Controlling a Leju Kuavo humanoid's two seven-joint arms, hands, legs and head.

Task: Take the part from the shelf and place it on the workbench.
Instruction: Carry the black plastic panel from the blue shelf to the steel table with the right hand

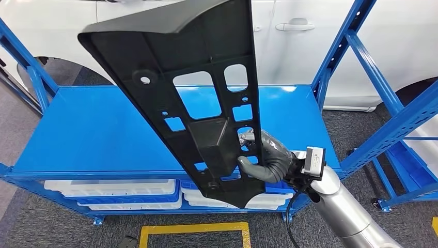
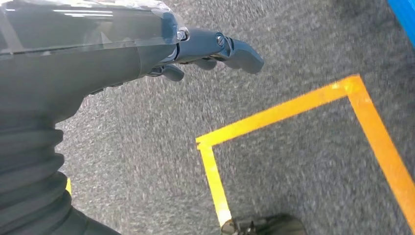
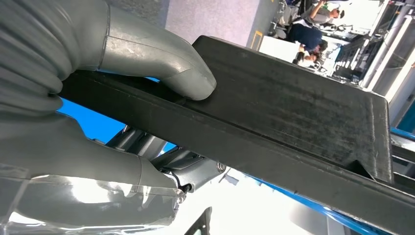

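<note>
One black part (image 1: 186,98), long and flat with several cut-outs, held up on end in the head view, running from 11 o'clock down to 5 o'clock over the blue shelf (image 1: 93,134). Gripped near its lower end by the right hand (image 1: 268,157), thumb across the near face, fingers wrapped behind. Same grip in the right wrist view: grey thumb (image 3: 161,58) pressed flat on the part's (image 3: 293,112) ridged edge. Clear of the shelf top, not touching it.

One left hand (image 2: 210,51) hanging over the grey floor (image 2: 147,147), fingers loosely apart, holding nothing. One yellow tape square (image 2: 293,105) on the floor below it.

Under the shelf top, at 6 o'clock: stacked white and blue trays (image 1: 113,194). At 12 o'clock, one white car (image 1: 310,36). At 3 o'clock, one second blue rack (image 1: 408,124).
</note>
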